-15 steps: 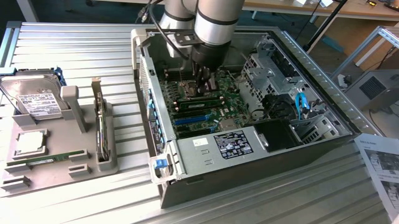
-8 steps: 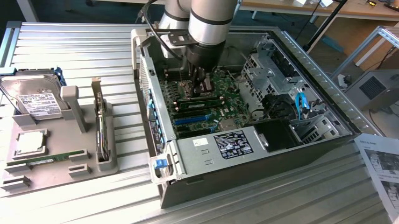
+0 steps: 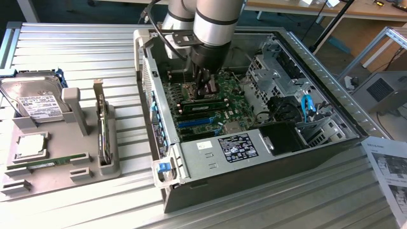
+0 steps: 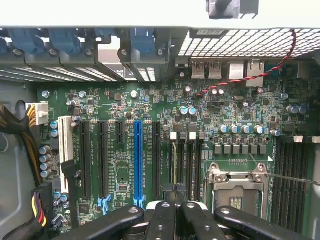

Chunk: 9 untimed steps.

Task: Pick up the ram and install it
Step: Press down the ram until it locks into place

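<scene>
— Where's the hand [image 3: 205,93] now?

— Down inside the open computer case [image 3: 330,90], right over the motherboard [image 3: 219,112], fingers pressed together. I can't see anything pinched between them.

— And the ram?

— There's a long green stick [image 3: 205,103] lying across the board just below the fingertips, and it looks seated in a slot. I'd take that for the ram, but the arm blocks part of it.

— So it's installed?

— Looks close to done: picked up and carried over, at least. Whether it's fully clicked home, I can't tell. Over on the exterior view's left, the grey tray [image 3: 89,162] on the table [image 3: 76,52] holds another green stick [image 3: 47,163], lying flat.
</scene>
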Tool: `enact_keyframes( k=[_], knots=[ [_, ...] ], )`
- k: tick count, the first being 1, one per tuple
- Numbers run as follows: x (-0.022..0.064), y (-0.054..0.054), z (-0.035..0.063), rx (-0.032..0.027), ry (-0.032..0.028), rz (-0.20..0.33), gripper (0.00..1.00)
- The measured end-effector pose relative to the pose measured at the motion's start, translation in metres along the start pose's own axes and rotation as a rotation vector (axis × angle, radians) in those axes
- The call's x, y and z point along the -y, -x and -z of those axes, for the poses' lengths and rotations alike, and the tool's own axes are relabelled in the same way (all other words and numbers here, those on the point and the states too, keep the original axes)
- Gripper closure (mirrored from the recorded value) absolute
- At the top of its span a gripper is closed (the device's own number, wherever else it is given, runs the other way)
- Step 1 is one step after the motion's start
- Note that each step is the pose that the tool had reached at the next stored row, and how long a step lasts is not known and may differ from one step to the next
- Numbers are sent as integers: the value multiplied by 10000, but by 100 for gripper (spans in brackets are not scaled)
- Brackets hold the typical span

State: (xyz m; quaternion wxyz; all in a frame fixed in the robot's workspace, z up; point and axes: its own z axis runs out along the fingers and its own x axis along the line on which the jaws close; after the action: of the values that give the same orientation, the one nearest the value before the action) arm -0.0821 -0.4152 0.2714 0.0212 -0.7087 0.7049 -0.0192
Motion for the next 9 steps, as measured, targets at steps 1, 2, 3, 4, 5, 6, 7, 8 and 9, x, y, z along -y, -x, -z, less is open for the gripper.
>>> enact_keyframes(
  k=[1,2,3,4,5,6,7,8,9],
  knots=[
    [6,0,1,-4,29,0,89],
    [12,0,2,-8,66,0,89],
    [19,0,2,-10,101,0,89],
    [28,0,2,-13,145,0,89],
    [35,0,2,-18,183,1,89],
    [42,0,3,-24,216,0,89],
    [50,0,3,-31,250,1,89],
    [58,0,4,-40,282,1,89],
    [67,0,5,-50,320,2,89]
  ],
)
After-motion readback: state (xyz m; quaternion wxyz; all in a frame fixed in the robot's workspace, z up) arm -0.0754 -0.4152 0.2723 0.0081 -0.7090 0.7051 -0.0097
